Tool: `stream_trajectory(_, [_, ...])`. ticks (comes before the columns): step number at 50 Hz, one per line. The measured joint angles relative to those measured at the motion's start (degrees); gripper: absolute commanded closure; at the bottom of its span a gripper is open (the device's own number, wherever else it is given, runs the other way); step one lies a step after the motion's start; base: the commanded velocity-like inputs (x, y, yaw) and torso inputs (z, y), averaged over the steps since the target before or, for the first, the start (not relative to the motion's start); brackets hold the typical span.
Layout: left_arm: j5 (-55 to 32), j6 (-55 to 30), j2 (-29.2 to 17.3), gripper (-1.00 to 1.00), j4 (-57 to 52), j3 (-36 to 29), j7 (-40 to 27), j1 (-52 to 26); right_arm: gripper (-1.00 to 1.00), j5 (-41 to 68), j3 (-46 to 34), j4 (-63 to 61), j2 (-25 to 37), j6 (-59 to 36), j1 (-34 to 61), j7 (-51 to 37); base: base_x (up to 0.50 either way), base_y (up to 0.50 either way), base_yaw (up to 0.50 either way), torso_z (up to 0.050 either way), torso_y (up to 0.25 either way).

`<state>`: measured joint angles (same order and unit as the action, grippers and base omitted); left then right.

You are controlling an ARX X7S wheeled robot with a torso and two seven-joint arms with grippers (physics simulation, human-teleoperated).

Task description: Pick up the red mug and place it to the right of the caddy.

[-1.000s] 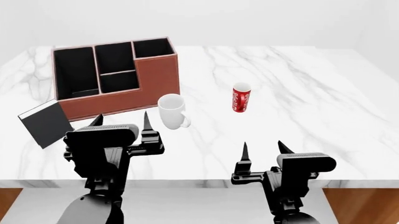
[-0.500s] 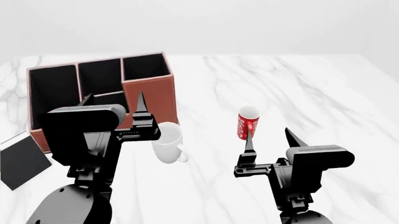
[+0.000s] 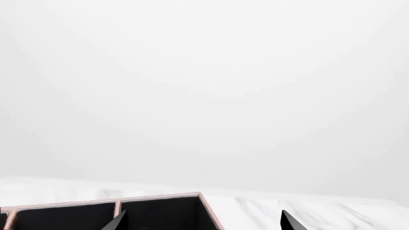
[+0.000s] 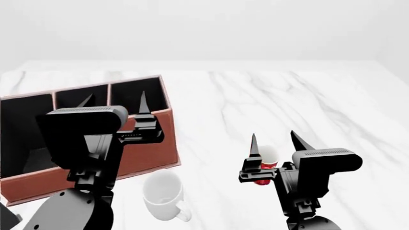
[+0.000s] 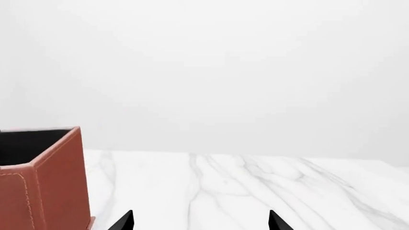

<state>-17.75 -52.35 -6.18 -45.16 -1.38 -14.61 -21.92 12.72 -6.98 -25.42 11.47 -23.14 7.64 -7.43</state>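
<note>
The red mug (image 4: 268,158) stands upright on the marble table, its white inside showing between the fingers of my right gripper (image 4: 275,141), which hangs open in front of and above it. The mug's lower part is hidden behind that gripper. It does not show in either wrist view. The caddy (image 4: 150,148), a reddish-brown box with black compartments, fills the left side. My left gripper (image 4: 115,103) is open above the caddy's near wall. In the left wrist view the caddy (image 3: 160,197) lies below the open left gripper (image 3: 204,221). In the right wrist view the caddy's corner (image 5: 57,182) stands left of the open right gripper (image 5: 200,220).
A plain white mug (image 4: 163,194) stands in front of the caddy, between my two arms. A black book corner (image 4: 7,219) peeks in at the lower left. The marble table (image 4: 307,96) stretches to the right of the caddy and beyond the red mug.
The head view has moved closer, so the caddy and both mugs have slid down the picture. The right gripper now sits directly in front of the red mug. Both grippers stay open.
</note>
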Motion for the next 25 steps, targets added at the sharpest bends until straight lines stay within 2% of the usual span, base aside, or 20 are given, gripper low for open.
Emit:
stream_trajectory(10, [-0.67,0.21,-0.47,-1.00,0.10,-0.14,-0.57,-0.08,-1.00,0.33,-0.31,0.32,0.24,0.15,0.11,-0.16,0.50,0.00,0.00,0.000,0.002])
stream_trajectory(25, [-1.67,0.43,-1.08,-1.00,0.35,-0.10,-1.38,-0.28,-1.00,0.96,-0.69,0.80,0.51,0.30,0.09,-0.45,0.01,0.00,0.00,0.000,0.001])
